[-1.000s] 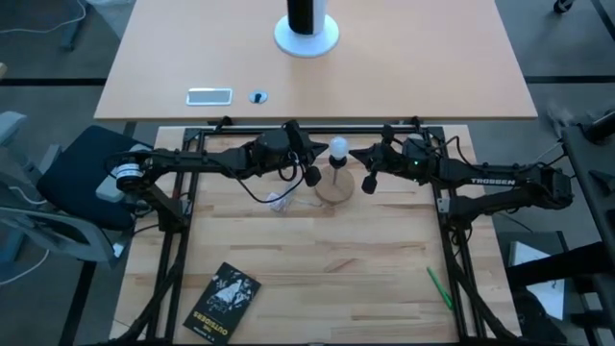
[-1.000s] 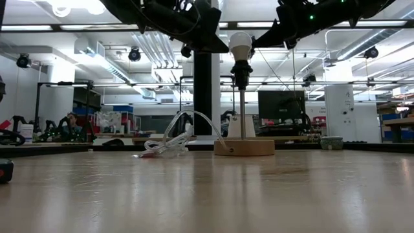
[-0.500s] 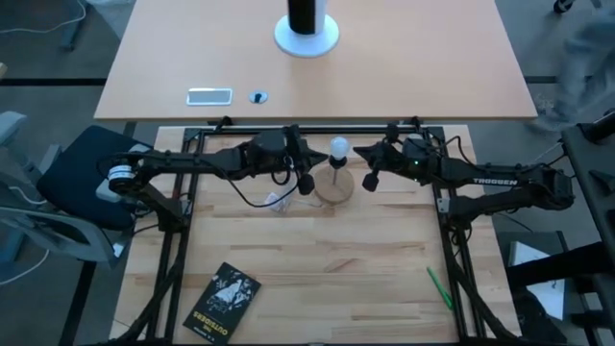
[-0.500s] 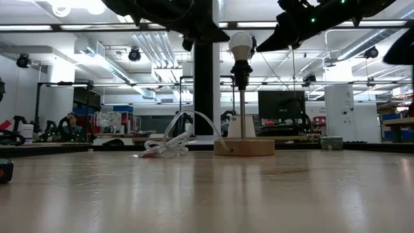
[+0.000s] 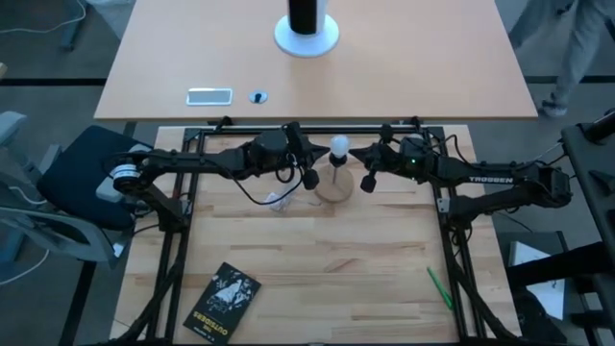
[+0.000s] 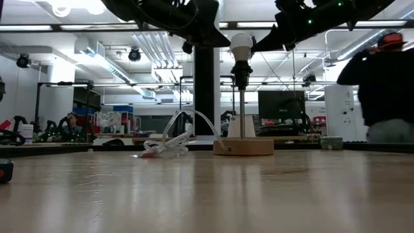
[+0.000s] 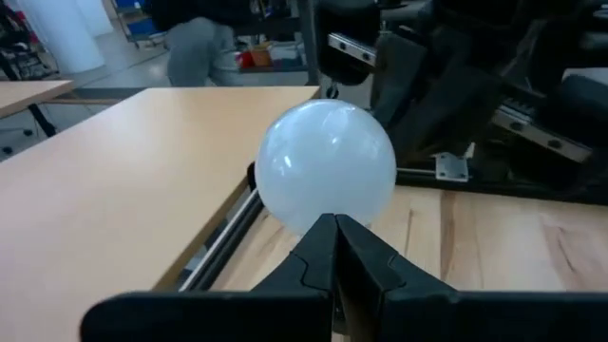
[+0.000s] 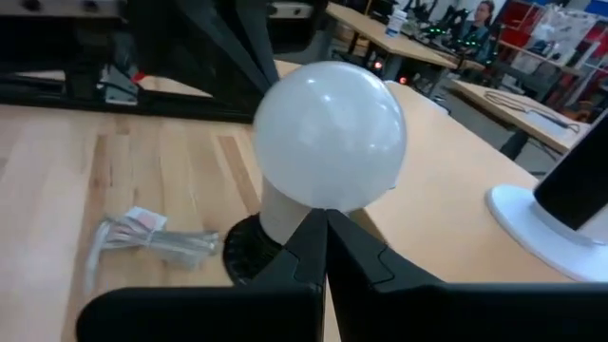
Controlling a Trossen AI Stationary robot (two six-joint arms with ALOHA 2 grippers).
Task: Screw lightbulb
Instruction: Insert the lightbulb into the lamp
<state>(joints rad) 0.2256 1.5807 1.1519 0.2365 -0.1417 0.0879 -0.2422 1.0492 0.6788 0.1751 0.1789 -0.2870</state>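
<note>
The white frosted lightbulb (image 5: 338,147) sits upright in the dark socket (image 6: 241,71) on top of a thin post that rises from a round wooden base (image 5: 333,190). It fills the middle of both wrist views (image 7: 326,169) (image 8: 329,133). My left gripper (image 5: 309,179) is shut and hovers just left of the bulb. My right gripper (image 5: 368,183) is shut and hovers just right of it. In the high view both touch the bulb. A white cord (image 6: 171,139) trails from the base onto the table.
The bundled cord (image 5: 279,202) lies left of the wooden base. A dark book (image 5: 222,300) lies near the front left and a green pen (image 5: 439,286) near the front right. On the far desk stand a cylinder on a white base (image 5: 307,29) and a flat white device (image 5: 209,96). A person (image 6: 385,90) stands beyond the table.
Both grippers have stayed shut beside the bulb, which has stayed in its socket. A person has come into view beyond the table's far right.
</note>
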